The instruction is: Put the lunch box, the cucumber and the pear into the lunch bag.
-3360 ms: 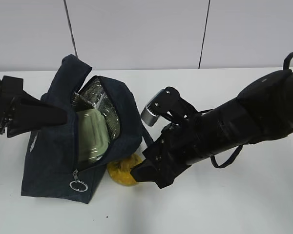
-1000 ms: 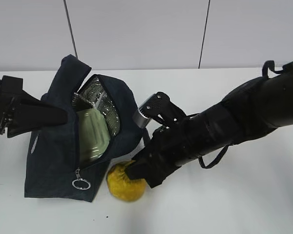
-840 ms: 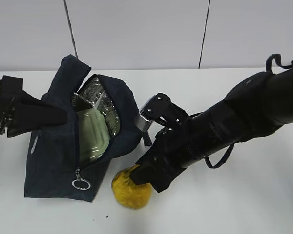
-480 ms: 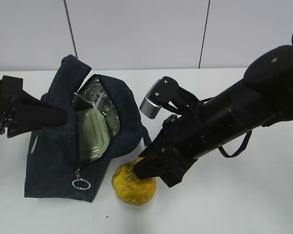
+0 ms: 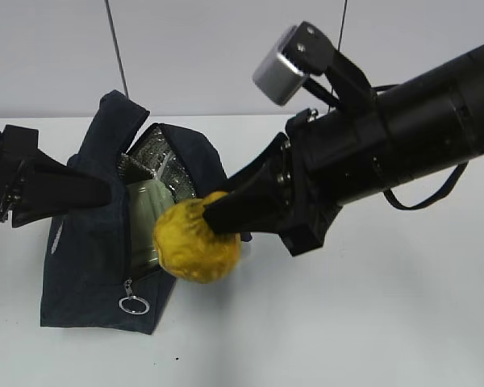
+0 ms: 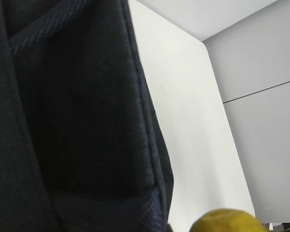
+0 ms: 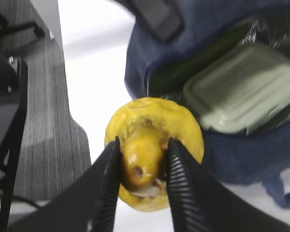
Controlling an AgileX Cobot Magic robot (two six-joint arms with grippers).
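Pale green, the lunch box [image 5: 149, 218] already sits inside the open lunch bag [image 5: 89, 266]. The cucumber is not visible, so I cannot tell where it is. The pear [image 5: 196, 240] is clamped at its stem end by the right end effector [image 7: 142, 162], lifted off the tabletop [image 5: 371, 322], just beside the bag's opening. The left end effector is closed together, beside the lunch bag.

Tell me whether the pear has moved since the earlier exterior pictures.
Yes. The pear has risen off the table and shifted left, now level with the lunch bag opening, gripped by the right gripper.
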